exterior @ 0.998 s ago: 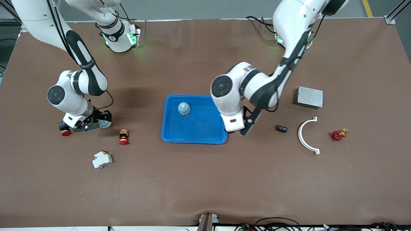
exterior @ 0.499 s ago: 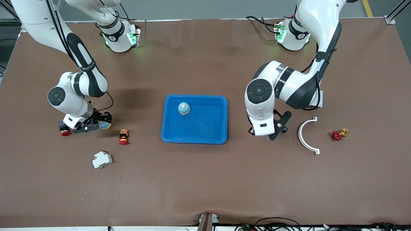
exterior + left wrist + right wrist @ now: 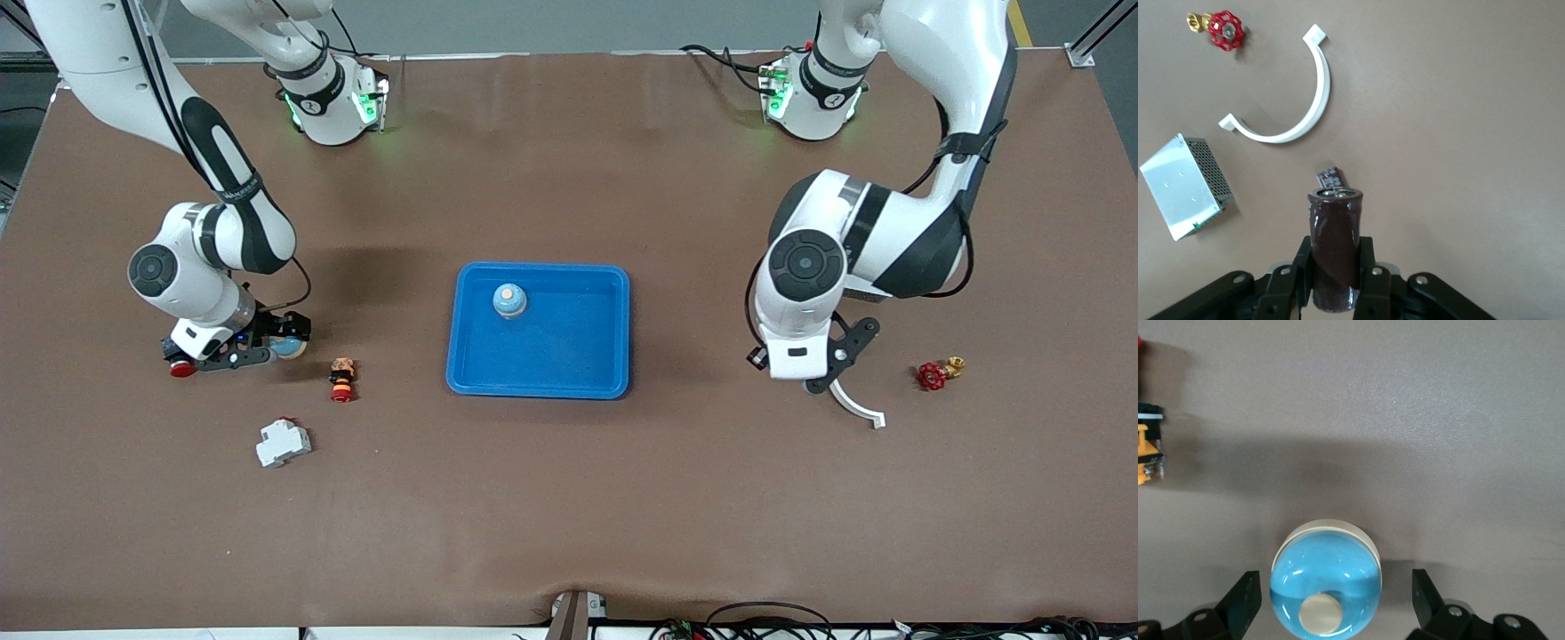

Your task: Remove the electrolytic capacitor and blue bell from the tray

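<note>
Swung clear of the mid-frame tray point(image 3: 613, 338), the left tool point(image 3: 1335, 267) grips the electrolytic capacitor point(image 3: 1335, 240) above the desk point(image 3: 569, 498), the right tool point(image 3: 1335, 597) has opened around a blue bell point(image 3: 1326, 577) resting there, and a second bell point(image 3: 508, 300) remains in the tray.

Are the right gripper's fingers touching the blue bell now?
Apart. The right wrist view shows the blue bell on the table between the right gripper's open fingers, with bare table on both sides.
</note>
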Robot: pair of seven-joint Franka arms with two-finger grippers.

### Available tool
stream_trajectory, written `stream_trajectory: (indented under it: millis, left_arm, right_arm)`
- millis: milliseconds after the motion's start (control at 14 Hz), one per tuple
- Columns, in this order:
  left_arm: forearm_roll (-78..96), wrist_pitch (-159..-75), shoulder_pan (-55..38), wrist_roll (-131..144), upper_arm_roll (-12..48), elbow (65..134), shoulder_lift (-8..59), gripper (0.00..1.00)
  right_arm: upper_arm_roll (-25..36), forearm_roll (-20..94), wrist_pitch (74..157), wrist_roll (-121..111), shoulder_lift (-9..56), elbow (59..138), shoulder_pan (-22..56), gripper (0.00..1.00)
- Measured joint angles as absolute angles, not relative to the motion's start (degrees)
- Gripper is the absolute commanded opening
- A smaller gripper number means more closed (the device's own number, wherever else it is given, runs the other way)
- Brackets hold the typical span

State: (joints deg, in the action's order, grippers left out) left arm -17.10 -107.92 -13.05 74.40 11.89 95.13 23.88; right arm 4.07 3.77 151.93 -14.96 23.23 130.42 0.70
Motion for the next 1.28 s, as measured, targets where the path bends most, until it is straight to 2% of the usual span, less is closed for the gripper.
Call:
stream_trajectory:
  millis: [428, 713, 926, 1283]
  left_arm:
    - [-17.1, -107.92, -6.84, 61.81, 11.97, 100.15, 20.69, 0.0]
    - [-16.89, -107.94, -3.11, 57.95, 12.08, 101.88, 19.53, 0.0]
    - [-15.81, -107.95, 0.39, 56.31, 12.11, 102.7, 19.68, 0.0]
    - [-15.67, -107.97, 4.15, 51.61, 12.13, 103.25, 19.8, 0.0]
  right_arm:
    - [3.84, 3.83, 151.17, -14.5, 23.1, 129.57, 0.71, 1.0]
    - [3.13, 3.87, 139.7, -10.62, 21.35, 124.74, 1.07, 1.0]
    - [2.64, 4.09, 135.43, 1.97, 18.52, 122.75, 3.38, 1.0]
    - [2.34, 4.13, 134.14, 26.67, 16.16, 122.74, 9.92, 1.0]
